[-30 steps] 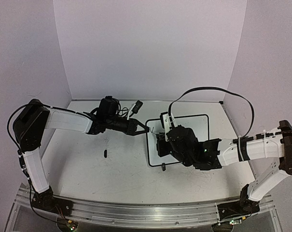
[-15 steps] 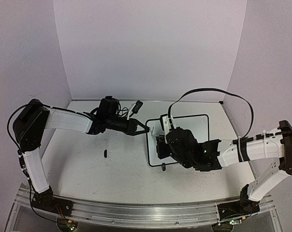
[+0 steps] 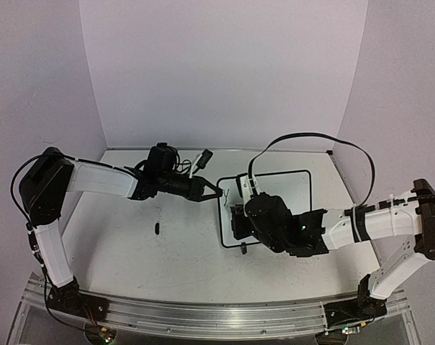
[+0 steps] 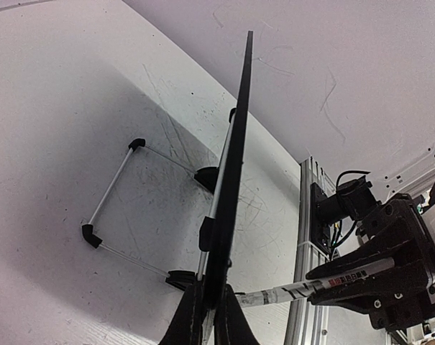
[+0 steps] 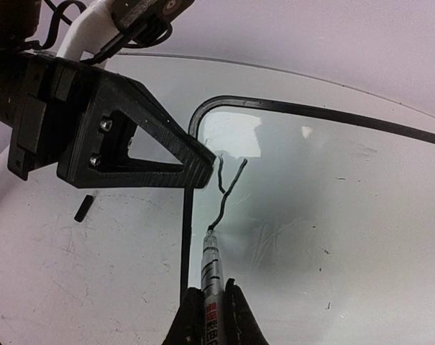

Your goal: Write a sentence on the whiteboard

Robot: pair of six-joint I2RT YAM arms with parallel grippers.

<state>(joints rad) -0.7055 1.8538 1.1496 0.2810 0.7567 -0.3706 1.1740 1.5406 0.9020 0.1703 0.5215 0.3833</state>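
Plainly, the whiteboard [image 3: 285, 188] sits on the table [image 3: 124, 251], toward 3 o'clock from its middle. The left gripper [image 4: 211, 313] is clamped on the board's black frame, at roughly 10 o'clock on its outline. The right gripper [image 5: 211, 305] pinches a marker [image 5: 211, 269], which enters the right wrist view from 6 o'clock. Its tip touches the white surface at the lower end of a forked black stroke [image 5: 229, 183]. Out at 9 o'clock from the board lies a small black piece [image 3: 157, 228], perhaps a cap, well apart.
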